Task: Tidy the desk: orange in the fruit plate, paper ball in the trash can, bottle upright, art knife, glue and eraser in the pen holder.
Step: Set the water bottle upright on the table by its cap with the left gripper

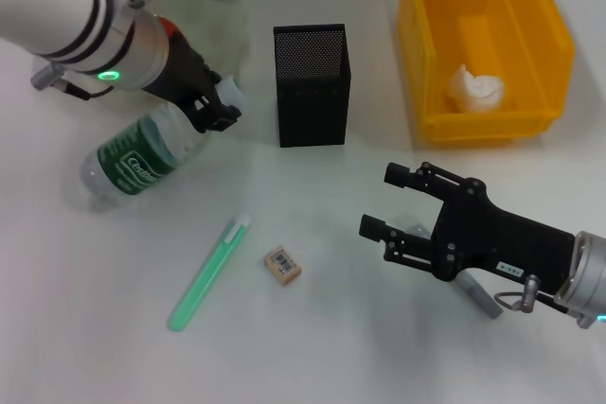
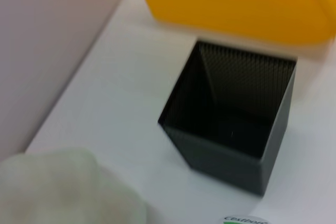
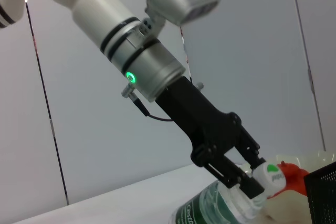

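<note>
The bottle (image 1: pixel 142 163) is seen tilted, its neck raised off the tabletop (image 1: pixel 95 328), at the robot's left. Its long axis runs obliquely: the base points toward the near left edge, the white cap (image 1: pixel 230 92) toward the pen holder (image 1: pixel 312 84). The left tool (image 1: pixel 216 109) is clenched on the bottle at the neck, just below the cap; this is confirmed in the right wrist view, where the fingers (image 3: pixel 247 182) are seen pinching the neck beneath the cap (image 3: pixel 269 176). The coming move is judged to turn on this grip: the neck must be swung up over the base, which is farther from the tool along the axis.

The right tool (image 1: pixel 386 201) is held released, its fingers spread, low over the tabletop at the right, with a grey stick (image 1: pixel 478 292) partly hidden beneath it. The glue (image 1: pixel 210 272) and eraser (image 1: pixel 283 265) lie between the arms, near each other but apart. The paper ball (image 1: pixel 476 88) is already in the trash can (image 1: pixel 549 40).
</note>
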Motion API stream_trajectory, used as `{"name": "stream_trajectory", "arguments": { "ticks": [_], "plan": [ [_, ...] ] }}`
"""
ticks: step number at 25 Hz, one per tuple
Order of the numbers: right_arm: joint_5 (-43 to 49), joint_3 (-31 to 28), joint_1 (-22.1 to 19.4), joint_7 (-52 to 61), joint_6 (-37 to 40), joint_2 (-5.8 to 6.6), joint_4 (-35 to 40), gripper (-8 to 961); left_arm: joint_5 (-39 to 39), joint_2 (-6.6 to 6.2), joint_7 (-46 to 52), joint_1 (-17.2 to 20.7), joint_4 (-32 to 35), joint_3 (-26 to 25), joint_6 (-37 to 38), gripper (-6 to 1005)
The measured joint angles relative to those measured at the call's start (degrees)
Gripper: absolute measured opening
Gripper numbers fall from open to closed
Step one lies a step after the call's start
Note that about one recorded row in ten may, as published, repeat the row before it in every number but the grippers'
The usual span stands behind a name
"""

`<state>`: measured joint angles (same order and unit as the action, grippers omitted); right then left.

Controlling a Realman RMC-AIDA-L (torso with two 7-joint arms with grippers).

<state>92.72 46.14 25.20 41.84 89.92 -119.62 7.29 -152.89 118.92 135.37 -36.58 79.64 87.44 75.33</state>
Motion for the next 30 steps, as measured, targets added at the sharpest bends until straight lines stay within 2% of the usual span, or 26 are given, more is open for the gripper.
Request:
{"name": "stream_trajectory", "arguments": {
  "ticks": [4,13,24,30],
  "plan": [
    [0.00,0.00,0.14,0.00,-0.02,0.00,0.00,764,2.80,-0.17,-0.24,2.82,3.93,-0.61,-0.21,434],
    [0.00,0.00,0.25,0.00,-0.17,0.00,-0.12,764,6.73,-0.16,-0.68,7.08,8.13,-2.57,-1.17,441],
    [0.00,0.00,0.29,-0.01,-0.63,0.00,-0.18,764,10.28,-0.27,-0.84,10.71,10.08,-6.09,-3.39,450],
    [0.00,0.05,0.29,0.00,-0.63,0.00,-0.18,764,15.19,-0.29,-2.29,12.37,10.17,-9.66,-3.59,455]
  ]
}}
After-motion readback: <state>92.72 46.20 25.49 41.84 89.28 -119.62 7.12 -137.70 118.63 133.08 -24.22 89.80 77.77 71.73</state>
